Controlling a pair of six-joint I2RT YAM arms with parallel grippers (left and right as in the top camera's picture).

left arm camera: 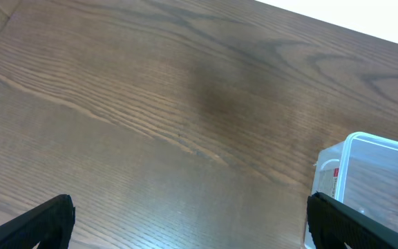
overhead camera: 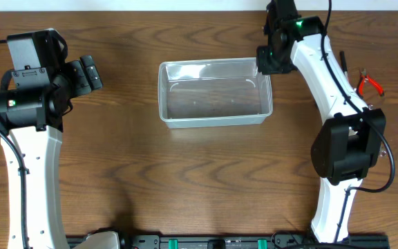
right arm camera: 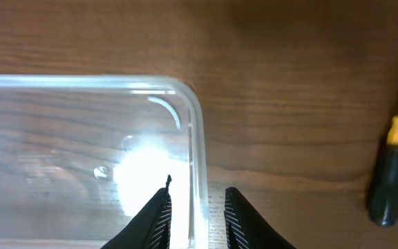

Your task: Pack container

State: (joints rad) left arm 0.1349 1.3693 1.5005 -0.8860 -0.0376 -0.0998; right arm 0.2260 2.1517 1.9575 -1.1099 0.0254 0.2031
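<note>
From overhead, the wrist housing covers your right gripper (right arm camera: 197, 197), and the right arm hides part of the red-handled pliers (overhead camera: 370, 84). Your right wrist view cuts the container (right arm camera: 81, 81) off at its left and lower edges, and the screwdriver (right arm camera: 392, 173) tip blurs at the top. Your left wrist view shows only one container corner, its label too small to read.

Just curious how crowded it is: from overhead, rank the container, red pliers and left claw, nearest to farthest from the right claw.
1. Container: its corner at the right claw.
2. Pliers: toward the picture's right edge.
3. Left claw: far left.
</note>
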